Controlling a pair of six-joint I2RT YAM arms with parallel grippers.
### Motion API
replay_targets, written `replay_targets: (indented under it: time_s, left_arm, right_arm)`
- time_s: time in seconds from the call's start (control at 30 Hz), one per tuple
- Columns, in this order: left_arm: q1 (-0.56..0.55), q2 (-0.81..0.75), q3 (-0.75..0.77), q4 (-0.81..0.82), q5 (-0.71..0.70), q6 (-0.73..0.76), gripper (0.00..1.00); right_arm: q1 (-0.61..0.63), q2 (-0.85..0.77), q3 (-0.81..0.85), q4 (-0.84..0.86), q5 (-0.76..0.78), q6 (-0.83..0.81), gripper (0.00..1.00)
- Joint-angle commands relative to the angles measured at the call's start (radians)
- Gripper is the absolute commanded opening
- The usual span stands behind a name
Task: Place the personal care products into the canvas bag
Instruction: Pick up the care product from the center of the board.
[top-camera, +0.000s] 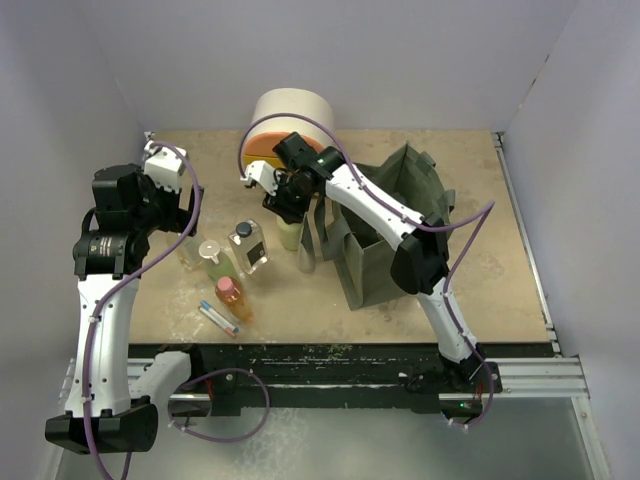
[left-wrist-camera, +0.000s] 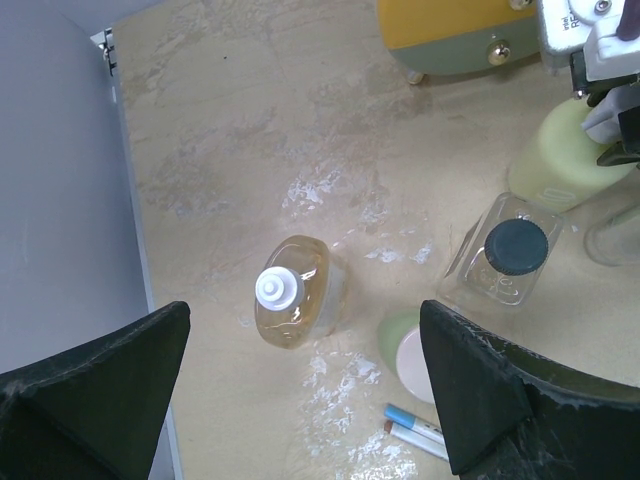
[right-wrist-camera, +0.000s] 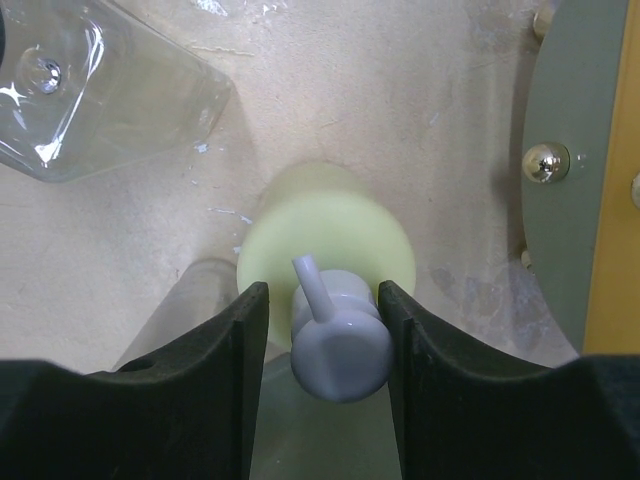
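Pale green plastic, so I judge the pump bottle light and stiff, its smooth round body likely to slip. It stands upright on the desk just beside the round drawer unit, left of the canvas bag. The neck under the white pump head looks the best hold. My right claw slants down, half closed, astride that pump; I cannot tell whether it pinches. My left claw hangs wide above an amber bottle.
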Motion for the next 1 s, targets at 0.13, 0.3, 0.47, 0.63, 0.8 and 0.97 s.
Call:
replay_targets:
  time_s: [0.13, 0.3, 0.47, 0.63, 0.8, 0.97]
  left_arm:
    - [0.009, -0.017, -0.014, 0.038, 0.022, 0.004, 0.99]
    - [0.008, -0.018, -0.013, 0.041, 0.023, 0.005, 0.99]
    - [0.008, -0.021, -0.015, 0.040, 0.023, 0.005, 0.99]
    - [0.009, -0.023, -0.017, 0.042, 0.022, 0.007, 0.99]
    - [0.008, -0.024, -0.019, 0.042, 0.020, 0.007, 0.99]
    - [0.009, -0.023, -0.014, 0.042, 0.018, 0.010, 0.99]
  right_arm:
    - [-0.003, -0.011, 0.043, 0.008, -0.014, 0.005, 0.45]
    - [-0.002, -0.017, 0.056, 0.001, -0.014, 0.007, 0.48]
    - [-0.003, -0.023, 0.059, -0.009, -0.006, 0.002, 0.53]
    - [-0.003, -0.024, 0.052, -0.010, -0.001, -0.002, 0.49]
    - [-0.003, -0.023, 0.053, -0.009, 0.003, -0.005, 0.40]
    - [-0.003, -0.041, 0.058, -0.007, 0.008, -0.005, 0.17]
